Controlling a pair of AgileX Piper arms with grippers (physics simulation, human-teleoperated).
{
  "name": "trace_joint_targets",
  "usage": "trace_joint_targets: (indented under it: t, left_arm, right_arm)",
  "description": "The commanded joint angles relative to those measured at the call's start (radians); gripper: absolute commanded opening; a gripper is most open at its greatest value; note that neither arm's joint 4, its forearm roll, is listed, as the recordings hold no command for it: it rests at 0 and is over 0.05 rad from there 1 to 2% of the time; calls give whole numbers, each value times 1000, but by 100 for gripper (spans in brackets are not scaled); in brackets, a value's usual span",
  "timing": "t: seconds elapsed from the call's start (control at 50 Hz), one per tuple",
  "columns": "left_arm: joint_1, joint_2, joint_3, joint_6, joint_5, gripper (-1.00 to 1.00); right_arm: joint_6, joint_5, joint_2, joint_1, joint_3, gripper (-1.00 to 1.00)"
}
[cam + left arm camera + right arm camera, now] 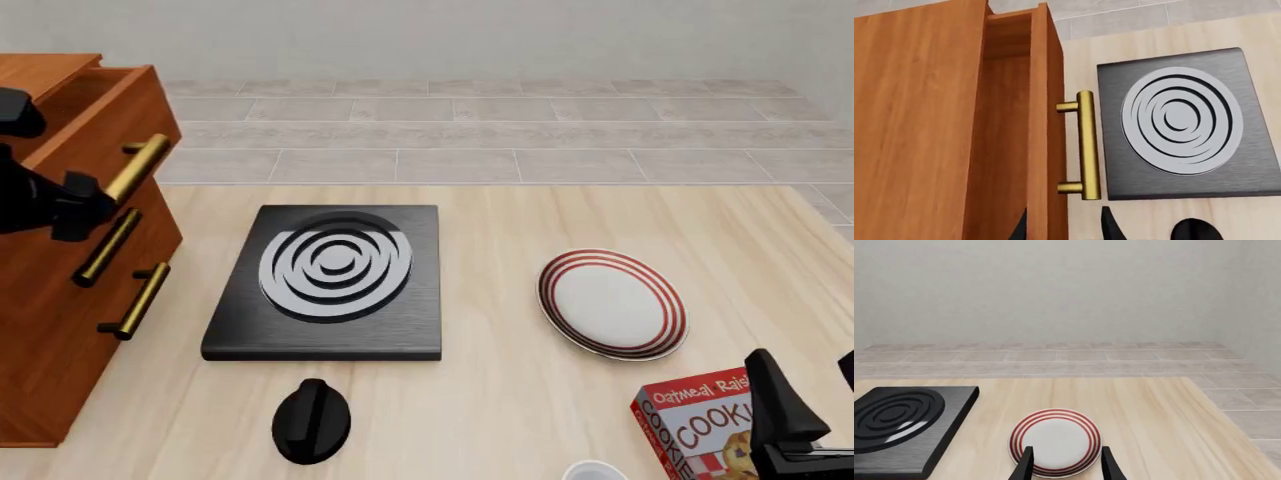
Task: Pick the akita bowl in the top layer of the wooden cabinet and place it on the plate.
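Note:
The wooden cabinet (54,330) stands at the table's left end. Its top layer (114,105) is pulled out a little, and the brass handle (1085,145) faces the black slab. The part of the drawer's inside that shows is bare wood, and the akita bowl is hidden. My left gripper (1066,227) is open just short of the handle's end, one finger on each side of the drawer front; in the front view it (74,205) is at the cabinet's front. The plate (611,303) lies right of centre. My right gripper (1067,467) hangs open near the front right corner, short of the plate (1055,441).
A black square slab (327,280) with white rings lies between cabinet and plate. A black rounded object (311,420) sits in front of it. A red cookie box (697,428) and a white rim (594,470) are at the front right, beside the right arm.

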Motion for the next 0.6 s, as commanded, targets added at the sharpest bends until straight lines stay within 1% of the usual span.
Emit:
trace_joint_targets:
  t: [0.02,0.12,0.22,0.34,0.42,0.6]
  left_arm:
    - [-44,28,-6,21,26,100]
    - [-54,31,-14,20,35,100]
    - [-78,38,-25,5,50,100]
    - [-81,43,-41,16,60,100]
    - [-101,47,-37,3,64,100]
    - [-110,55,-58,8,82,100]
  right_arm:
    - [0,1,-1,0,0,100]
    - [0,0,-1,0,0,100]
    - [4,0,-1,-4,1,100]
    - [4,0,-1,-5,1,100]
    - [6,-1,-1,-6,0,100]
    - [5,-1,-2,-5,1,100]
